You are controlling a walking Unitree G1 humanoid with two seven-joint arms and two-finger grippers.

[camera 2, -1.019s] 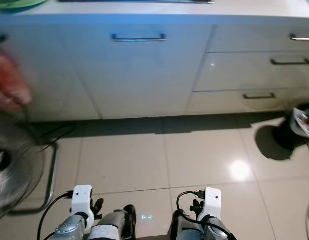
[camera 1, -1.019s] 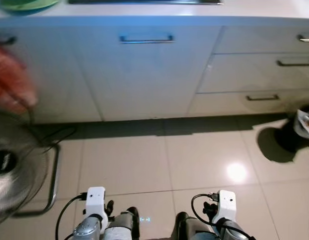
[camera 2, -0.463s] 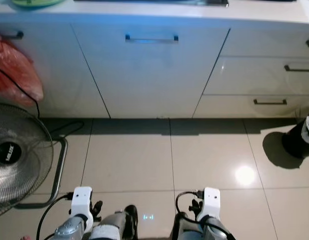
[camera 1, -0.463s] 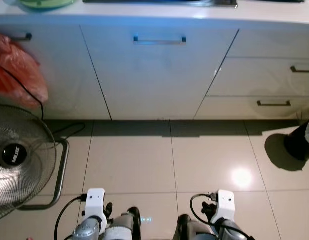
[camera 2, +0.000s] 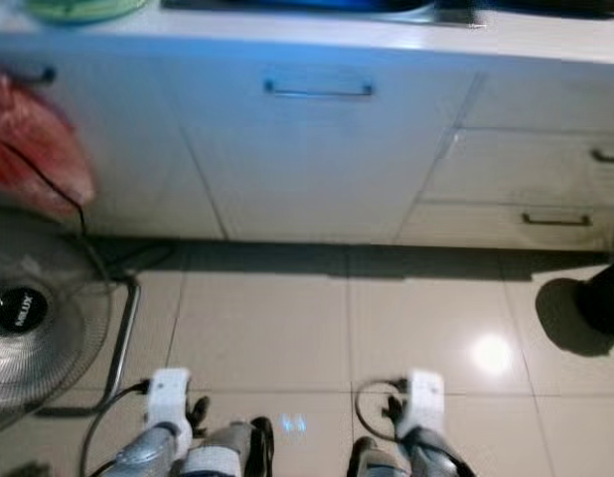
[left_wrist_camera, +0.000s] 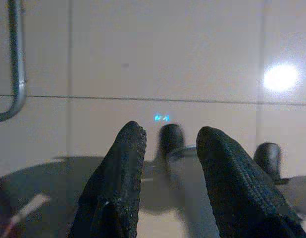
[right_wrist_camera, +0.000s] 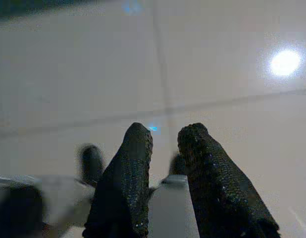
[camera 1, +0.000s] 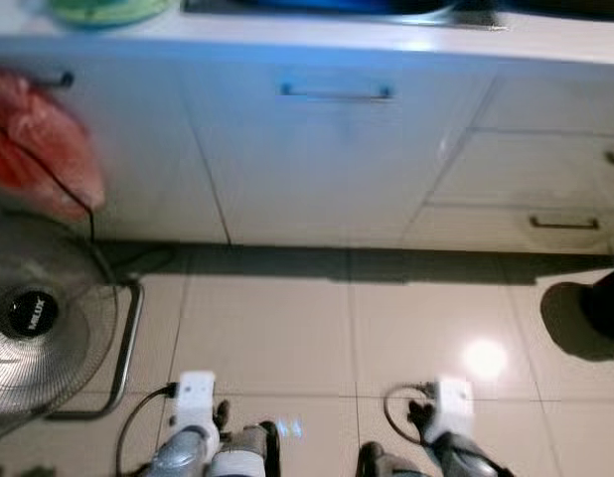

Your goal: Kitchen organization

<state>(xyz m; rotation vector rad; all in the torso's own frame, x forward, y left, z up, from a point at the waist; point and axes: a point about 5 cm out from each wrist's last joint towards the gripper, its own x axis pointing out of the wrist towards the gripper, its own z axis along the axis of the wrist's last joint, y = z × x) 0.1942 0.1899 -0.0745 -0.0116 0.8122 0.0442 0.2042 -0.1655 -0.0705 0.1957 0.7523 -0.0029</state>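
Both arms are hanging low over the tiled floor (camera 1: 287, 328). The left gripper (left_wrist_camera: 165, 148) and right gripper (right_wrist_camera: 165, 144) are each holding nothing, fingers slightly spread. White cabinets (camera 1: 327, 159) are standing ahead, a fan (camera 1: 39, 318) and red bag (camera 1: 39, 139) sitting at the left.

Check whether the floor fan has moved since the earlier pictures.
No. The fan sits in the same spot under the red bag, beside the cabinet; the whole picture has shifted, so the camera moved.

Glossy floor tiles (camera 1: 287, 328), ribbed black fingers (left_wrist_camera: 118, 188)
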